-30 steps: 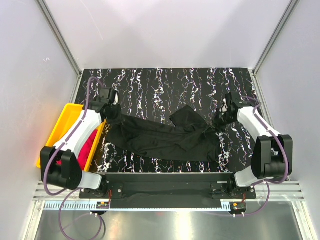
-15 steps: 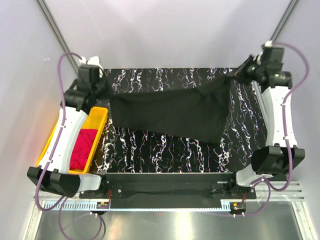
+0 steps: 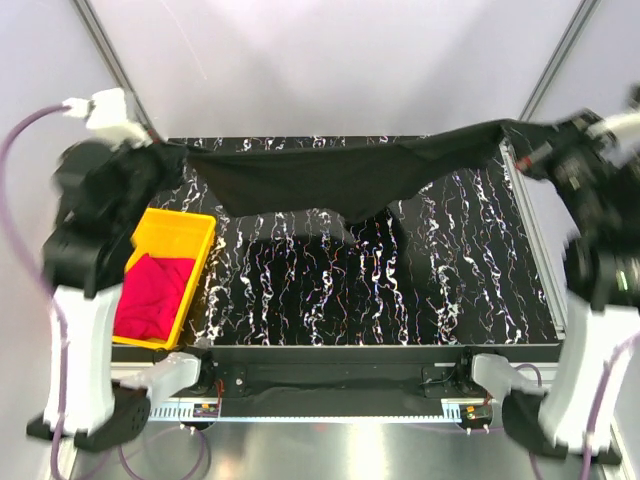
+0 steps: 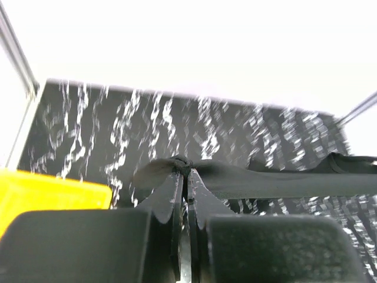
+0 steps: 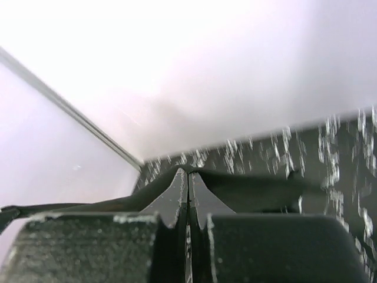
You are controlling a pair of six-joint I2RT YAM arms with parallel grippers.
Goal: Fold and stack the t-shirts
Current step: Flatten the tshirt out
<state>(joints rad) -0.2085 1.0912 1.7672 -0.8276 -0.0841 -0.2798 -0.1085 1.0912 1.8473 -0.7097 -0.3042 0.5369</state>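
The black t-shirt [image 3: 340,175] hangs stretched in the air across the far part of the table, held at both ends. My left gripper [image 3: 172,152] is shut on its left end; the left wrist view shows the cloth [image 4: 265,180] bunched at the fingertips [image 4: 177,188]. My right gripper [image 3: 512,132] is shut on its right end, and cloth [image 5: 253,191] spreads from the fingertips [image 5: 179,188] in the right wrist view. The magenta-pink t-shirt [image 3: 150,295] lies crumpled in the yellow tray [image 3: 180,225] at the left.
The black marbled table top [image 3: 400,290] lies below the hanging shirt. White enclosure walls with metal corner posts [image 3: 550,60] stand behind and beside it. Both arm bases sit at the near edge.
Both arms have risen and spread apart, lifting the black t-shirt off the table and pulling it taut high at the far side. The pink shirt has not moved.
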